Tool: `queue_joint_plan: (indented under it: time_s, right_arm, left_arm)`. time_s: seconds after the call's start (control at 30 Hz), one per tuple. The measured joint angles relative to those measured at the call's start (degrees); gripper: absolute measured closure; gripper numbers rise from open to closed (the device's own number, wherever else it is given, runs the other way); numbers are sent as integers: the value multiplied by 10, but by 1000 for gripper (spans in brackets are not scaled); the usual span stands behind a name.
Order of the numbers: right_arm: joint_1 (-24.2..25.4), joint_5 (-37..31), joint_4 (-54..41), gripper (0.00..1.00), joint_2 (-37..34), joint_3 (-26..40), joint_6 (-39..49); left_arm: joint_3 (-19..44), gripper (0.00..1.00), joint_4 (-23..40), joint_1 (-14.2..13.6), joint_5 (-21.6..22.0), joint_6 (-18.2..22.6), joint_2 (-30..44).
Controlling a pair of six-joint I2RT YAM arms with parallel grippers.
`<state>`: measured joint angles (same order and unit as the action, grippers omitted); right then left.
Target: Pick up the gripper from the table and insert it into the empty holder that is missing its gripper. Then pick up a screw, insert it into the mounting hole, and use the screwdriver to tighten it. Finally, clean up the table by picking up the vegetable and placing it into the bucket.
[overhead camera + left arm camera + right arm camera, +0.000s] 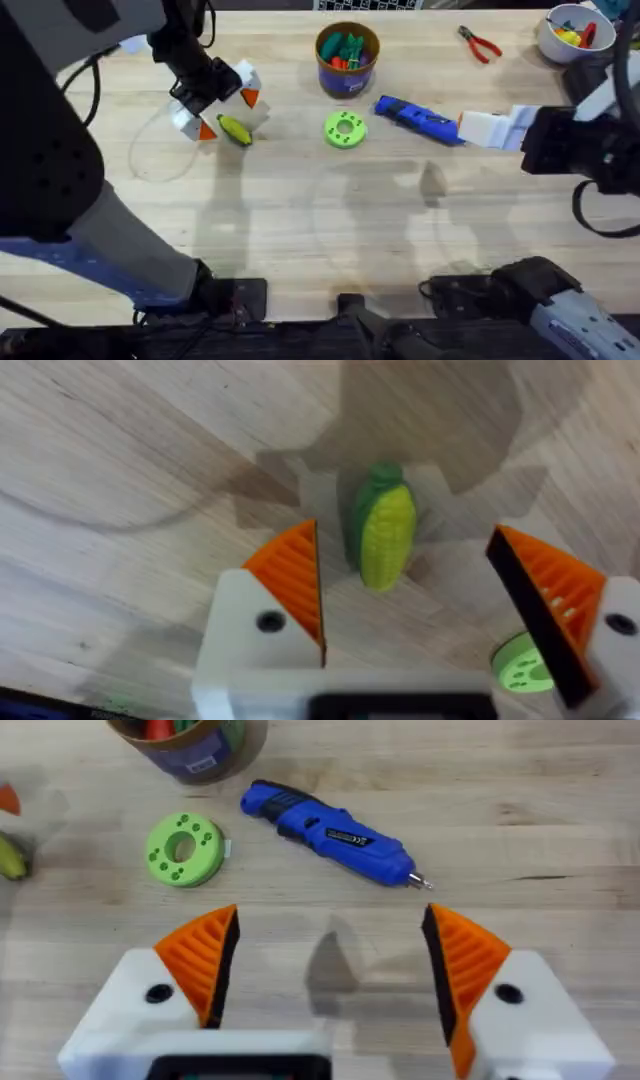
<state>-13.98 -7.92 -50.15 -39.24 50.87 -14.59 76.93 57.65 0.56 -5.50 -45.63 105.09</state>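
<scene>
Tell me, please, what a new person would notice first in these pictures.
The left gripper hangs open over the yellow vegetable at the table's left. The blue screwdriver lies right of centre, beside a green disc and in front of the open right gripper. The bucket stands behind.

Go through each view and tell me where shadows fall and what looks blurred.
Overhead: soft grey shadows lie on the bare table below the green disc; the left arm at the lower left looms large, dark and blurred. Left wrist: the left pincer casts a grey shadow around the vegetable, and the picture is slightly soft. Right wrist: a faint shadow sits between the right pincer's fingers; the screwdriver is sharp.
</scene>
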Motion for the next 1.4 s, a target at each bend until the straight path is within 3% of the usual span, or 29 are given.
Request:
queue_joint_plan:
  time_s: [0.87, 0.97, 1.03, 1.17, 1.2, 1.4]
  right_arm:
    - [0, 0, 0, 8, 0, 0, 0]
    - [0, 0, 0, 8, 0, 0, 0]
    - [0, 0, 0, 8, 0, 0, 0]
    - [0, 0, 0, 7, 0, 0, 0]
    - [0, 0, 0, 7, 0, 0, 0]
    - [0, 0, 0, 8, 0, 0, 0]
  left_arm:
    - [0, 34, 16, 5, -4, 3, 37]
    - [0, 127, 24, 5, -6, 4, 37]
    - [0, 253, 29, 5, -7, 4, 37]
    - [0, 849, 33, 5, -6, 5, 37]
    - [2, 954, 33, 6, -4, 8, 36]
    - [2, 964, 31, 6, -5, 8, 35]
